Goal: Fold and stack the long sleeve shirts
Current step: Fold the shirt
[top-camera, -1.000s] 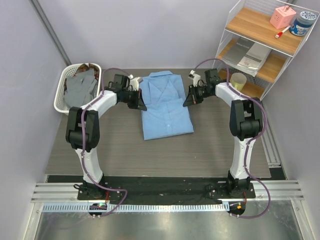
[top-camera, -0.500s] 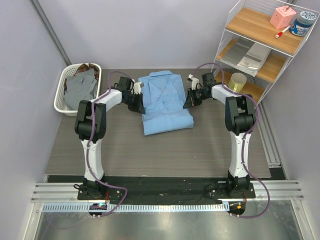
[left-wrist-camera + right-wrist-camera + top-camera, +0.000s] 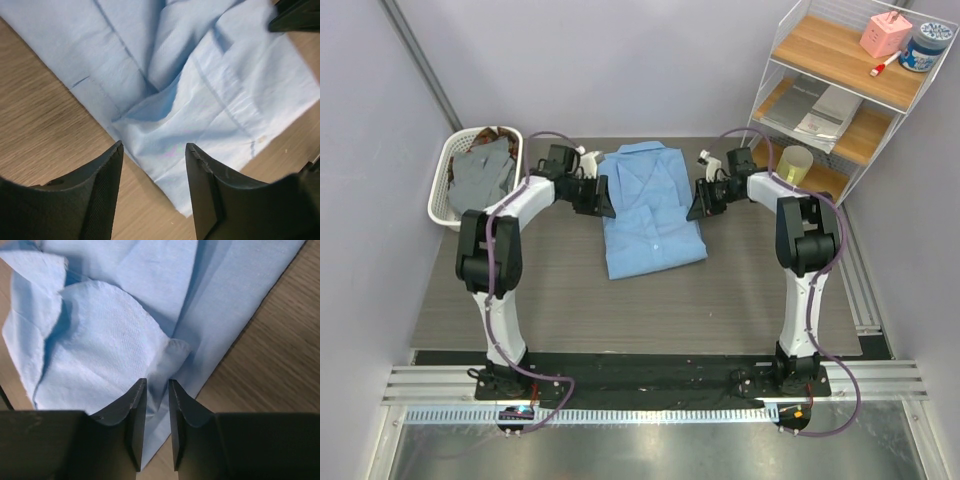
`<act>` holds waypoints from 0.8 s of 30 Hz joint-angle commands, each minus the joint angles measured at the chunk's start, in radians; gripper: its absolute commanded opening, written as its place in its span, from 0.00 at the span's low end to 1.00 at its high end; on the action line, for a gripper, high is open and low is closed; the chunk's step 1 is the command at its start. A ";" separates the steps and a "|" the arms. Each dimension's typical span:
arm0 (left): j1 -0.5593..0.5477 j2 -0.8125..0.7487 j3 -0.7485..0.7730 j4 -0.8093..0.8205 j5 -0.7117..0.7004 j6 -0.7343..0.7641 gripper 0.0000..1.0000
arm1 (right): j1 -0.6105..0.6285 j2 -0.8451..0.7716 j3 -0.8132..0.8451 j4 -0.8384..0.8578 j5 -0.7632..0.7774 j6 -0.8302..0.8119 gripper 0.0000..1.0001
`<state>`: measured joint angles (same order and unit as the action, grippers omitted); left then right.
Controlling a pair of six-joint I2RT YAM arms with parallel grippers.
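Item I log: light blue collared long sleeve shirt (image 3: 652,210), lengthwise away from the arms' bases, lying between the two arms. Left gripper (image 3: 152,150) gapes, empty; right gripper (image 3: 157,385) barely parted astride an edge fold.

Plain light blue shirt (image 3: 653,210) on a grey-brown wood-grain bench (image 3: 740,290); grey and brown shirts (image 3: 480,180) in a white basket (image 3: 439,192).

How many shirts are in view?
2 for sure: a blue shirt flat on the table, a grey shirt in the white basket. Some brown cloth behind it may be a third.
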<state>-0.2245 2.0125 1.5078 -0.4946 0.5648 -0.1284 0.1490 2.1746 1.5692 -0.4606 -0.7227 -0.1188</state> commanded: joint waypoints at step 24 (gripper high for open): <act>-0.185 0.187 0.356 -0.090 0.001 0.222 0.63 | -0.068 -0.257 -0.130 -0.263 -0.093 0.002 0.56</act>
<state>-0.3935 2.1792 1.7947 -0.5323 0.5999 -0.0196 0.0776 1.9568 1.4551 -0.7158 -0.7921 -0.1387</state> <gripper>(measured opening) 0.632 0.557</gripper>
